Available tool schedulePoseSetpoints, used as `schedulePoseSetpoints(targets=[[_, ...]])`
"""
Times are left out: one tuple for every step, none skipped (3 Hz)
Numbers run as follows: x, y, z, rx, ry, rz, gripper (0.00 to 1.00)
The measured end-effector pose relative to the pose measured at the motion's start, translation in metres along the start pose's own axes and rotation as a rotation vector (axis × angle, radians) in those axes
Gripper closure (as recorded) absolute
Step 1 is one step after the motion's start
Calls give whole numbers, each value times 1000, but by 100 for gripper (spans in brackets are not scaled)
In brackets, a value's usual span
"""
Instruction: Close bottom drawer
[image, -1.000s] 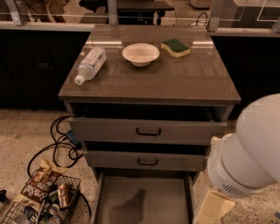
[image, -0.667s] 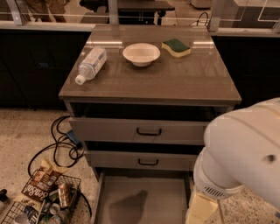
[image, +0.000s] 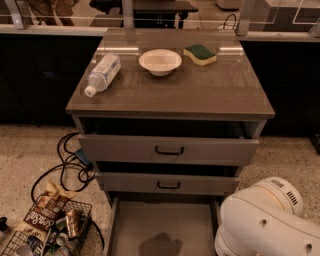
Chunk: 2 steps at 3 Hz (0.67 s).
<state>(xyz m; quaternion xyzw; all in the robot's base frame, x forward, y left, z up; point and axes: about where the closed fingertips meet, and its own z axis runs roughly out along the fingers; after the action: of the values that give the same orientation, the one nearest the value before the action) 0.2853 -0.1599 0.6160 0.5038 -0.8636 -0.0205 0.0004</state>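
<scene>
**Low at the cabinet's foot, the bottom drawer stands pulled out**

Camera view: at the lower right corner a white robot arm (image: 270, 225) enters the frame with two rounded segments. The gripper is out of view, so whether it is apart or together cannot be told. With the gripper unseen, places are given from the arm that carries it.

Just to the left of the arm lies the bottom drawer (image: 160, 220). It is drawn far out toward the camera, and its plain grey tray lies open to view. Its front runs off the lower edge of the frame. A dark shadow lies on the tray floor near that edge. The arm overlaps the tray's right side, but I cannot tell whether they touch.

Above and left of the arm, the middle drawer (image: 167, 184) sits slightly ajar, a small black handle at its centre. Higher still, the top drawer (image: 167, 149) is also a little way out, with a dark gap over its front.

Well above the arm, the brown tabletop (image: 200, 90) carries three things. A clear plastic bottle (image: 102, 73) lies on its side to the left, a pale bowl (image: 160, 61) is in the middle, and a yellow-and-green sponge (image: 200, 54) rests just right of the bowl.

Far to the left of the arm, on the speckled floor (image: 30, 150), black cables (image: 65, 165) loop beside the cabinet. A wire basket (image: 45, 235) there holds snack bags and a can.
</scene>
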Motion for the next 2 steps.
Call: schedulePoseSetpoints(targets=[[12,23,41,-44,-30,91,0],[23,53,87,-101,-98,211,0]])
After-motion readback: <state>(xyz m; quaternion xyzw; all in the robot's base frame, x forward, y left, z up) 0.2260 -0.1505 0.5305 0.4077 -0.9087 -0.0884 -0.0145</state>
